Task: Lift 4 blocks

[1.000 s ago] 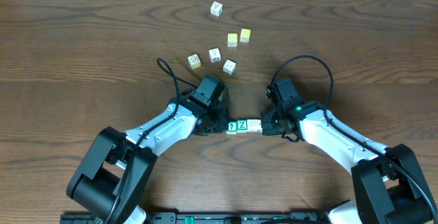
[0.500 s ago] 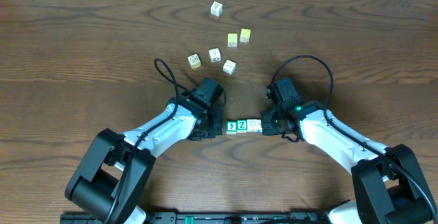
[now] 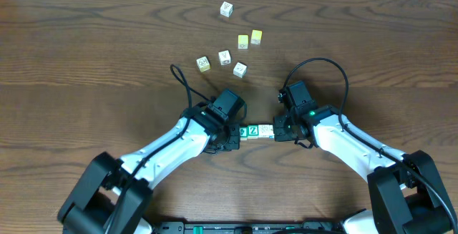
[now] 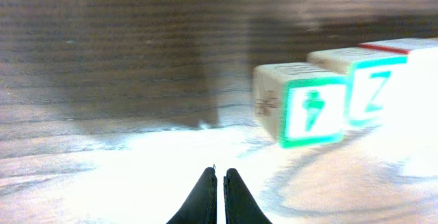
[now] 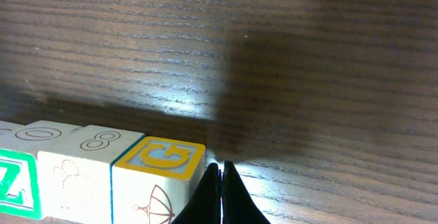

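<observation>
A row of blocks lies on the wooden table between my two grippers. In the overhead view it runs from a green-faced block point(image 3: 244, 132) through the green Z block point(image 3: 253, 131) to a white block point(image 3: 265, 131). My left gripper point(image 3: 233, 137) is shut and empty at the row's left end; in the left wrist view the green-faced block point(image 4: 311, 111) and the Z block point(image 4: 376, 90) lie ahead and to the right of its gripper point(image 4: 219, 174). My right gripper point(image 5: 221, 167) is shut and empty against the right side of a white block with a yellow G on top point(image 5: 157, 172).
Loose cubes lie at the back of the table: a white printed one point(image 3: 226, 8), two plain yellow ones point(image 3: 243, 41) point(image 3: 256, 36), and three pale ones point(image 3: 203, 63) point(image 3: 225, 56) point(image 3: 240, 69). Cables loop above both wrists.
My left arm has moved slightly back, bringing its shut gripper in at the left end of the row. The right arm and the blocks have stayed put.
</observation>
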Available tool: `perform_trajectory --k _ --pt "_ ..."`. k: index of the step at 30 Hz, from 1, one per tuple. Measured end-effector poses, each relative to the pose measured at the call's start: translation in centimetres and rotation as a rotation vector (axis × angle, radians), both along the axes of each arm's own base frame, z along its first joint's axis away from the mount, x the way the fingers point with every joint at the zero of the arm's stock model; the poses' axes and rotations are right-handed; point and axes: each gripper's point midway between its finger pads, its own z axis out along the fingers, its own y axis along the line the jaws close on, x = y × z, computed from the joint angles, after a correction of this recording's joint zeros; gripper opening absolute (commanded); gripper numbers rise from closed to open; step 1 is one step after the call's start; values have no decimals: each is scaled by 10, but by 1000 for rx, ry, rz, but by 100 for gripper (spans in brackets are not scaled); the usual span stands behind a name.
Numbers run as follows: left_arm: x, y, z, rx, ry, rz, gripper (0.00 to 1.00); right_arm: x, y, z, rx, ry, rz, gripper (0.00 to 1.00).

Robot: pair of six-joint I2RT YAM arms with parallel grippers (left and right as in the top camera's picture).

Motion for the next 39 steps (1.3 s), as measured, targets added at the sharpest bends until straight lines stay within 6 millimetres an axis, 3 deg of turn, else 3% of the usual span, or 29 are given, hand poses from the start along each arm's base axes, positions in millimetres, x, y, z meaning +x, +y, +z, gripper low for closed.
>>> perform_trajectory --k 21,39 --pt "0 -19 8 -71 -19 -13 7 0 0 0 0 0 0 1" --pt "1 -23 9 -91 -19 -9 7 0 0 0 0 0 0 1"
